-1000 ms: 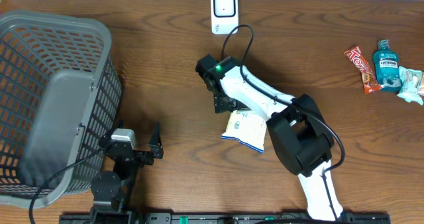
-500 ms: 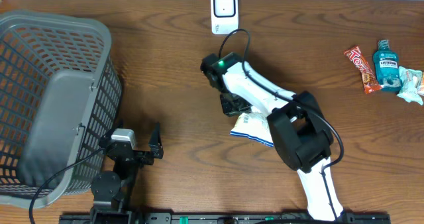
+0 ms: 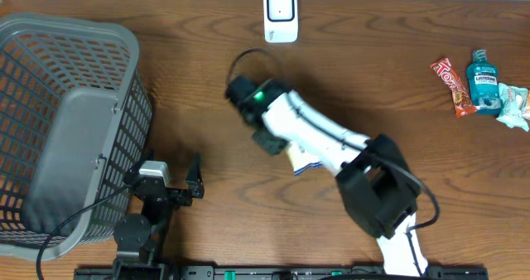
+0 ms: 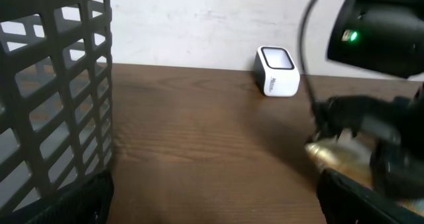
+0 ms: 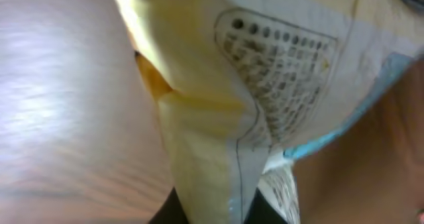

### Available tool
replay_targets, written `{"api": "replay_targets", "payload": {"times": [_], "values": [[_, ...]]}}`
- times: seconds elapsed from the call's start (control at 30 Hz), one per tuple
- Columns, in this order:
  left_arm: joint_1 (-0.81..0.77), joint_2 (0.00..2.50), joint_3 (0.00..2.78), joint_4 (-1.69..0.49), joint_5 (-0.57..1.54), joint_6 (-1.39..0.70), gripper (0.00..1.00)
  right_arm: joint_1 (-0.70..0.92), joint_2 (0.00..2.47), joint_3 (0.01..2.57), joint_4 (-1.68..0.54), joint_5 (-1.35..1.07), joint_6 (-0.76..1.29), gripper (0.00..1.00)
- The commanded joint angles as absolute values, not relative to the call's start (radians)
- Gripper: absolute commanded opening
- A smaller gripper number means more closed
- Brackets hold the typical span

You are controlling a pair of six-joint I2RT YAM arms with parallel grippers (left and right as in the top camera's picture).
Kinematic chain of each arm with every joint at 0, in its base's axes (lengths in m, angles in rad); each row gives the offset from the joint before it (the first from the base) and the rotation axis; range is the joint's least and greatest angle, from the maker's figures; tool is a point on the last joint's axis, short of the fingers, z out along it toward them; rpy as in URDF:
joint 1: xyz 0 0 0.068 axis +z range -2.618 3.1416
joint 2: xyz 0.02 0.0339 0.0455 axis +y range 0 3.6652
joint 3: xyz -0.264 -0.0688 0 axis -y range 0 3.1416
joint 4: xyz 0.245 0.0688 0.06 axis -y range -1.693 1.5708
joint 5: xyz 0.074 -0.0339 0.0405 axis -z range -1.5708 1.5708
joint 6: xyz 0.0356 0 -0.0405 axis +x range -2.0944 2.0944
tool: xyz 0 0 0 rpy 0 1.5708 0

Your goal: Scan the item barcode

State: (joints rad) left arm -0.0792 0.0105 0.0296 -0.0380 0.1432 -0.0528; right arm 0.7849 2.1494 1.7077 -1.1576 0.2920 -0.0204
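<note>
Findings, largest first. The grey mesh basket [image 3: 124,106] fills the left of the overhead frame and has no part in this step. On the brown wooden table [image 3: 199,89], my right gripper [image 3: 270,139] sits at frame centre, clenched on the upper edge of the white and yellow snack bag [image 3: 300,157], which hangs just below and right of it. The right wrist view confirms the pinch, with the bag's folded seam caught between my fingers [image 5: 162,214] at the bottom edge. Whether the bag is clear of the table I cannot tell. The white scanner [image 3: 280,15] stands at top centre, well apart from the bag. In my judgement the step is carrying the bag to it. To do that well I should keep the pinch firm, raise the bag, and turn the printed panel square to the scanner face and flat, since crinkled film may not read. My left gripper [image 3: 197,179] rests released at lower left. As for writing, the teal bottle [image 3: 483,81] at the right edge reads LISTERINE. The lettering on the red bar [image 3: 451,87] beside it and the bag's printed grid [image 5: 278,58] are illegible, and I can locate no barcode.
</note>
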Motion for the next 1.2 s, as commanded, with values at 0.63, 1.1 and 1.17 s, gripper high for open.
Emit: {"api": "replay_targets", "payload": {"times": [0.63, 1.1, 1.17], "values": [[-0.074, 0.005, 0.004, -0.055, 0.145, -0.058, 0.98, 0.915, 2.171, 1.69, -1.012, 0.442, 0.186, 0.99], [-0.074, 0.005, 0.004, -0.055, 0.145, -0.058, 0.98, 0.917, 2.327, 1.69, -1.074, 0.439, 0.33, 0.99], [-0.074, 0.005, 0.004, -0.055, 0.145, -0.058, 0.98, 0.917, 2.344, 1.69, -1.072, 0.439, 0.333, 0.99]]}}
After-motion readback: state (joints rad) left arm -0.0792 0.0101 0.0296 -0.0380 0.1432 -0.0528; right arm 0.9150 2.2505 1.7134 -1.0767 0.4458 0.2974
